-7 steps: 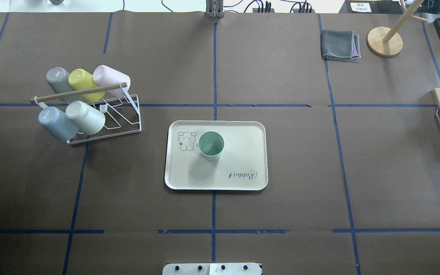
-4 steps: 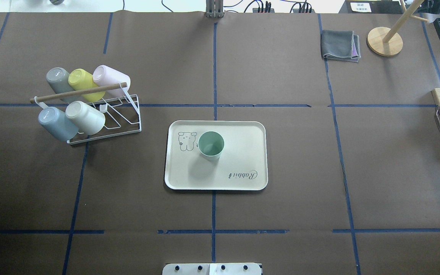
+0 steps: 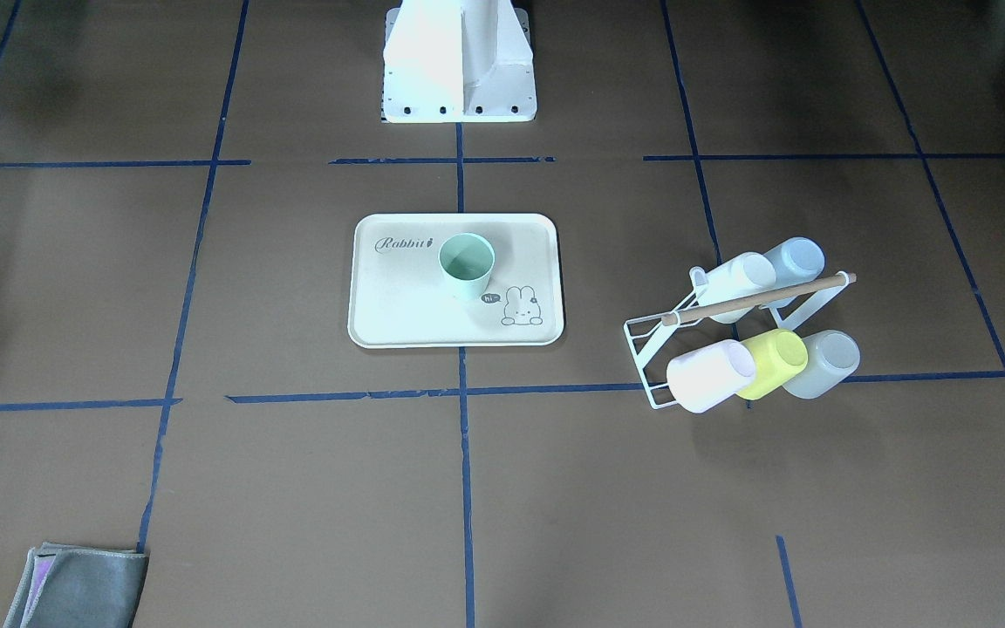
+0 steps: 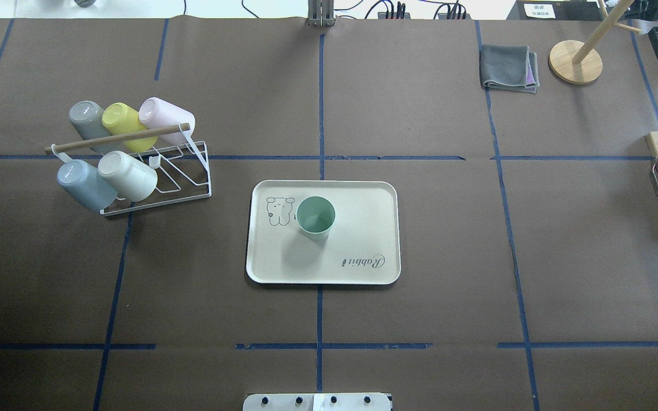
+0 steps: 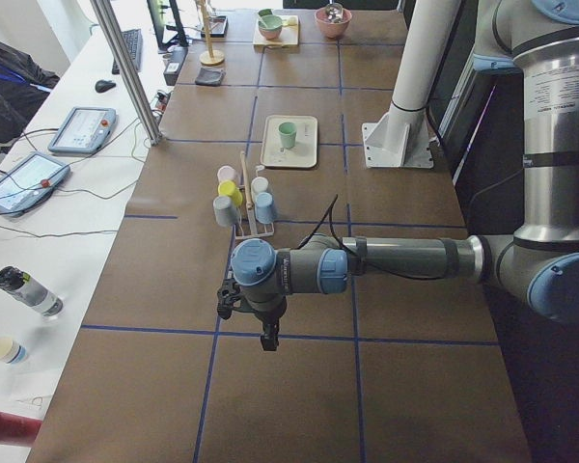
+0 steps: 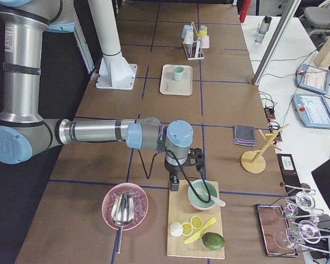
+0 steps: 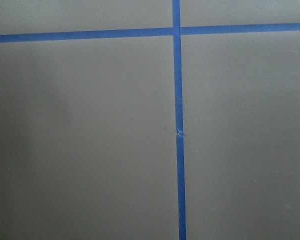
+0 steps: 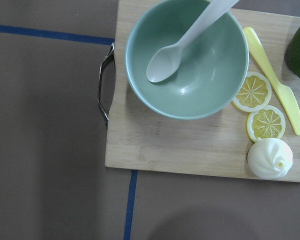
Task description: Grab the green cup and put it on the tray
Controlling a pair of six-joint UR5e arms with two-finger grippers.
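**Green cup on tray; both arms out at the table ends**

Logged green cup (image 4: 315, 217) upright, mouth up, on tray (image 4: 363, 228), inside the rim, just right of the bunny drawing and on the far side of the "Rabbit" script in the overhead view. Noted both grippers well apart from it.

Found left gripper (image 5: 268, 338) pointed down over brown table (image 5: 289, 405), by a blue tape crossing, well left of the wire cup rack (image 4: 192, 191); could not tell how its fingers stood.

Found right gripper (image 6: 175, 184) pointed down at the handle edge of a wooden board (image 8: 165, 145), just beside a green bowl (image 8: 200, 90) holding a white spoon (image 8: 162, 65); could not tell finger spacing there either.

Listed on the rack: five cups (image 4: 129, 174), tilted.

Listed at far right: folded grey cloth (image 4: 508, 67) near a round wooden stand (image 4: 575, 61).
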